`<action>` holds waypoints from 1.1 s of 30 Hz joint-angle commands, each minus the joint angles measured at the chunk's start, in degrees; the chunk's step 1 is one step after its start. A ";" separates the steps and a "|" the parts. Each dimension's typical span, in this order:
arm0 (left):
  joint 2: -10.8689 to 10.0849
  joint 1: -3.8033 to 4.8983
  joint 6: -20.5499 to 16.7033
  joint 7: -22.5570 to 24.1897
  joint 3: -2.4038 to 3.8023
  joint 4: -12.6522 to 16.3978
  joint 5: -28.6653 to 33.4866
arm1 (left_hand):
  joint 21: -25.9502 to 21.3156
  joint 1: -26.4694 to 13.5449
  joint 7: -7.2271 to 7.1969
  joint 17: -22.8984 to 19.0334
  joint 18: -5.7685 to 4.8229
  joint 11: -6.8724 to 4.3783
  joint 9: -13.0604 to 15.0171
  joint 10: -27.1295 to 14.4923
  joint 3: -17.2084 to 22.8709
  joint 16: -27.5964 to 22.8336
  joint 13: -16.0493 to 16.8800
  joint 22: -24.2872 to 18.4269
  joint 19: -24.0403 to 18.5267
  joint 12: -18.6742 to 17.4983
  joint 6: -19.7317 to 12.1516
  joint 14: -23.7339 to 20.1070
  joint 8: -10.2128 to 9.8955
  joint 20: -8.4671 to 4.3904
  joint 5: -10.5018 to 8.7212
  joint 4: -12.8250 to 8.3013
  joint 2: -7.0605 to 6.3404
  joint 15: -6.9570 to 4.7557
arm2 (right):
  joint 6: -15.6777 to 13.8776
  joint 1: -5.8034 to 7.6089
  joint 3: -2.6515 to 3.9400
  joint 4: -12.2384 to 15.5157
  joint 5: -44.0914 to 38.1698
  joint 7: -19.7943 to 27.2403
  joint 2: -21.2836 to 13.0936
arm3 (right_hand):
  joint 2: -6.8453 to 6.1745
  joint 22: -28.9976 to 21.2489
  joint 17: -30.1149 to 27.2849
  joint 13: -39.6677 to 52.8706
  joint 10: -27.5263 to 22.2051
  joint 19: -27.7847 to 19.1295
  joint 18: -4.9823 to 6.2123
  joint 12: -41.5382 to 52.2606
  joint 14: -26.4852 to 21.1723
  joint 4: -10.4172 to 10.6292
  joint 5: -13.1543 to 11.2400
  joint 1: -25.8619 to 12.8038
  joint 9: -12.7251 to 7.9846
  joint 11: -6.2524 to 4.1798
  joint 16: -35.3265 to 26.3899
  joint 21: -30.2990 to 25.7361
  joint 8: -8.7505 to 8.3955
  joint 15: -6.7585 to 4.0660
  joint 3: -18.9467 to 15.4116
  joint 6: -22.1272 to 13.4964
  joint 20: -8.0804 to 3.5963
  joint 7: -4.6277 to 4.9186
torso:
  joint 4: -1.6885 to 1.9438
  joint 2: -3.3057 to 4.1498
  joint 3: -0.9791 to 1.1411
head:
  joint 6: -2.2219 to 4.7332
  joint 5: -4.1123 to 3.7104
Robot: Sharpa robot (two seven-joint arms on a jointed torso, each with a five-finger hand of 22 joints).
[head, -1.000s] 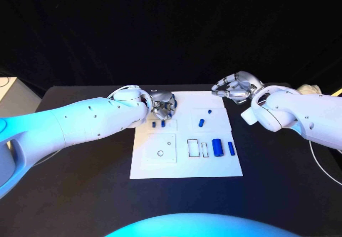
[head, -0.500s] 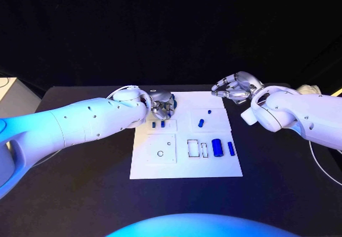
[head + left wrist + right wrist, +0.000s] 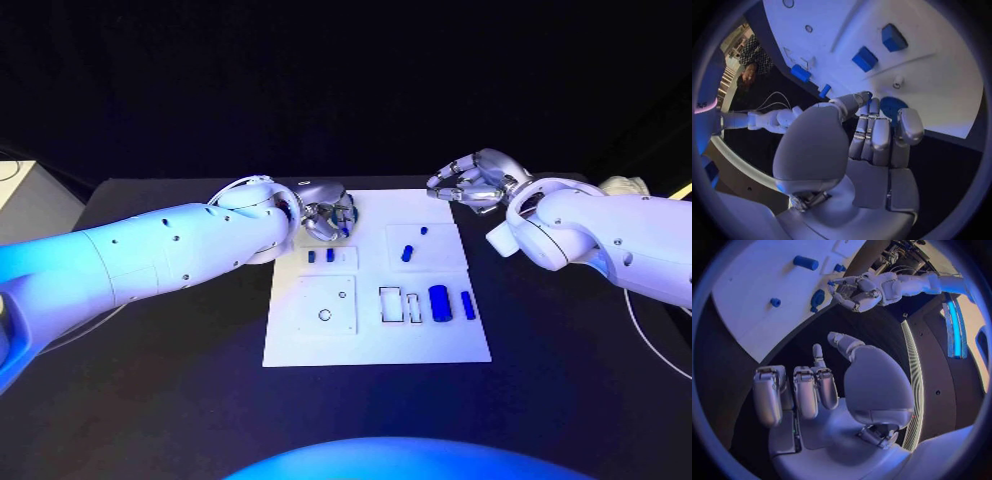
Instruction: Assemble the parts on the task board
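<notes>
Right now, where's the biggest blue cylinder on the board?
In the head view the large blue cylinder lies at the task board's near right, between a thinner blue part and two empty rectangular slots.

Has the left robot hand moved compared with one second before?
Yes, slightly: the left robot hand has risen a little, staying just beyond the two small blue parts.

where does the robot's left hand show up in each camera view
Head view: left hand at the task board's far left corner, fingers curled.
Left wrist view: the hand rises through the circle's middle, fingertips by a round blue part.
Right wrist view: the hand across the board's edge.
Shared landmark: the white task board.
</notes>
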 commanded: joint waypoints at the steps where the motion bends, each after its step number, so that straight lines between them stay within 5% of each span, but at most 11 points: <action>1: -0.96 0.06 0.15 1.62 0.82 1.34 3.90 | 0.23 -0.68 0.04 0.10 -0.44 0.13 0.08 0.35 -0.14 0.24 -0.06 0.05 0.45 -0.24 0.33 0.55 -0.18 -0.09 0.30 -0.20 -0.07 0.01 | 0.51 0.00 0.01 -0.07 -0.33 0.64 0.02 | -0.06 13.26 15.05 15.10 6.07 4.61 0.43 0.22 6.07 0.28 0.28 0.36 0.09 0.15 0.21 -0.10 -0.37 0.19 0.18 0.45 0.16 0.06 | 0.11 -0.03 0.04 | 0.20 -0.08; 6: -3.56 0.17 2.05 1.13 2.35 3.25 4.97 | 0.38 -1.07 0.01 0.12 -0.49 0.12 0.15 0.54 -0.35 0.27 -0.08 0.23 0.63 -0.57 0.47 0.62 -0.30 -0.09 0.26 -0.17 -0.18 0.02 | 0.47 -0.01 0.00 -0.20 -0.33 0.61 -0.11 | -0.06 13.26 15.05 15.10 6.07 4.61 0.43 0.22 6.07 0.28 0.28 0.36 0.09 0.15 0.21 -0.10 -0.37 0.19 0.18 0.45 0.16 0.06 | 0.31 -0.04 0.07 | 0.31 0.09; 11: -4.94 0.21 3.24 0.52 2.69 3.41 4.81 | 0.45 -1.23 -0.02 0.17 -0.52 0.08 0.21 0.72 -0.45 0.30 -0.08 0.32 0.72 -0.72 0.62 0.68 -0.32 -0.10 0.25 -0.16 -0.19 0.01 | 0.42 -0.01 0.00 -0.21 -0.33 0.61 -0.17 | -0.06 13.26 15.05 15.10 6.07 4.61 0.43 0.22 6.07 0.28 0.28 0.36 0.09 0.15 0.21 -0.10 -0.37 0.19 0.18 0.45 0.16 0.06 | 0.49 -0.07 0.07 | 0.32 -0.06; 33: -3.89 0.09 5.38 -0.62 1.08 -0.36 0.95 | 0.57 -1.87 -0.14 0.14 -0.58 -0.04 0.41 1.31 -0.87 0.32 -0.06 0.49 0.92 -1.22 1.11 0.78 -0.40 -0.10 0.06 0.03 -0.26 -0.07 | 0.38 -0.02 0.00 -0.16 -0.33 0.62 -0.11 | -0.06 13.26 15.05 15.10 6.07 4.61 0.43 0.22 6.07 0.28 0.28 0.36 0.09 0.15 0.21 -0.10 -0.37 0.19 0.18 0.45 0.16 0.06 | 0.36 -0.06 0.08 | -0.02 0.49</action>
